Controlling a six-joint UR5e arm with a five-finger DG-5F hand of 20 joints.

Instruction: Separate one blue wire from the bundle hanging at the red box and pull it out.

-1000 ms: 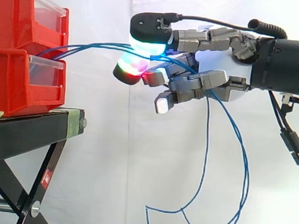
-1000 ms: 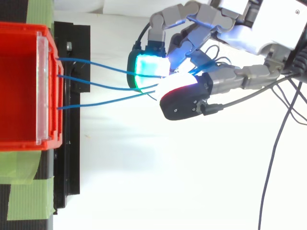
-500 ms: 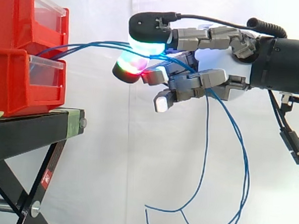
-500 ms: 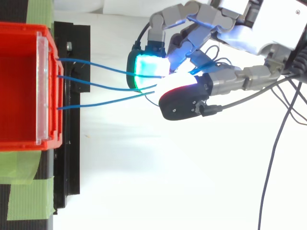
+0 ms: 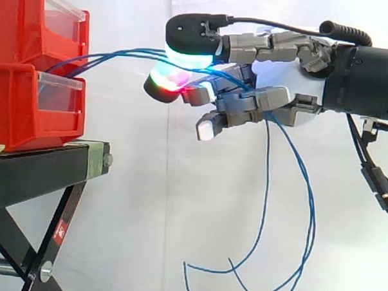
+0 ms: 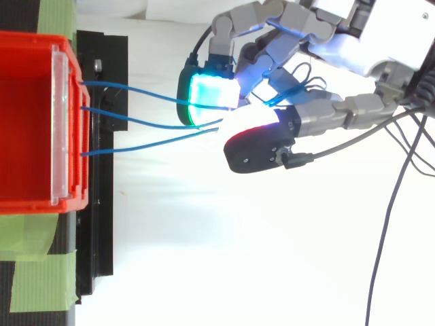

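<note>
Three blue wires point(image 6: 136, 122) run from the front of the red box point(image 6: 27, 122) across to my hand point(image 5: 280, 78). In the side view they leave the gap between the two stacked red bins point(image 5: 28, 106) and rise slightly to the right. They pass between the upper cyan-glowing pad point(image 5: 188, 52) and the lower green-red pad point(image 5: 164, 86), which close on them. The other fingers curl under the wires. Behind the palm the loose wire ends point(image 5: 306, 221) hang down in long loops. In the top view the green pad point(image 6: 212, 95) and the red-edged pad point(image 6: 258, 146) flank the wires.
The bins stand on a black stand point(image 5: 38, 171) with crossed legs at the left. Green tape point(image 6: 41, 278) lies on the stand beside the box. A white curtain backs the scene, with open space below the hand.
My hand has risen a little and shifted slightly left with the wires in it. The hanging wire ends have swung. In the top view the two pads stand a bit further apart.
</note>
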